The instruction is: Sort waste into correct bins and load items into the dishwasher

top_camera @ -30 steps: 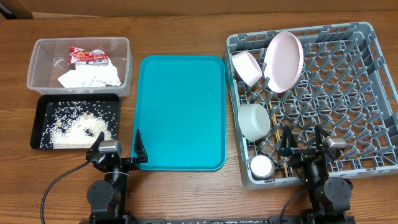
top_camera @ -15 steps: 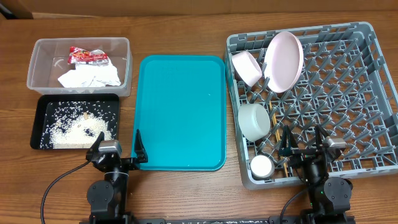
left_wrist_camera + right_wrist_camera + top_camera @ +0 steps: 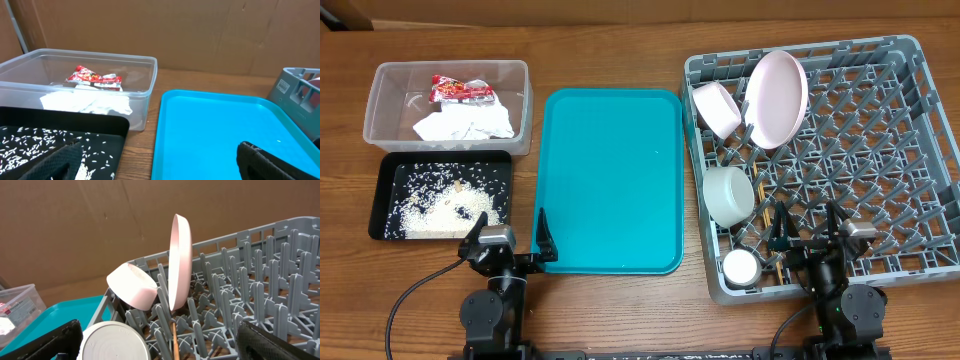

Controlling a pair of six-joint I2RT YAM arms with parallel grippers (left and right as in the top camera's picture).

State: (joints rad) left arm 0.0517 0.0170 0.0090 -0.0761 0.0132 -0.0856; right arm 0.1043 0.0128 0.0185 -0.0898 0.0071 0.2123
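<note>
Grey plastic rack (image 3: pixel 880 170) at right edge of worktop (image 3: pixel 620 50), loaded. Pale pink plate (image 3: pixel 777 98) standing on edge between pegs near rack's far-left corner. Pink bowl (image 3: pixel 717 108) tipped on its side, just left of plate. White bowl (image 3: pixel 729 194) nearer along rack's left wall. Small white cup (image 3: pixel 740 266) at rack's near-left corner. Chopsticks (image 3: pixel 761 190) lying on lattice floor just right of white bowl and cup; too thin to trace fully.

Clear tub (image 3: pixel 375 115) at far-left corner of worktop, holding red-and-white wrapper (image 3: pixel 460 90) and crumpled napkin (image 3: pixel 465 125), the two touching. Black tray (image 3: pixel 378 200) just nearer along left edge, beside tub, holding rice scraps (image 3: pixel 440 208), heaped toward its near side. Teal tray (image 3: pixel 610 180) mid-worktop, between bins and rack.

Left tool (image 3: pixel 510 228) at near edge, fingers spread wide, gripping nothing, straddling gap between black tray and teal tray. Right tool (image 3: pixel 806 225) at near edge over rack's near wall, fingers likewise spread wide, gripping nothing, just right of cup.
</note>
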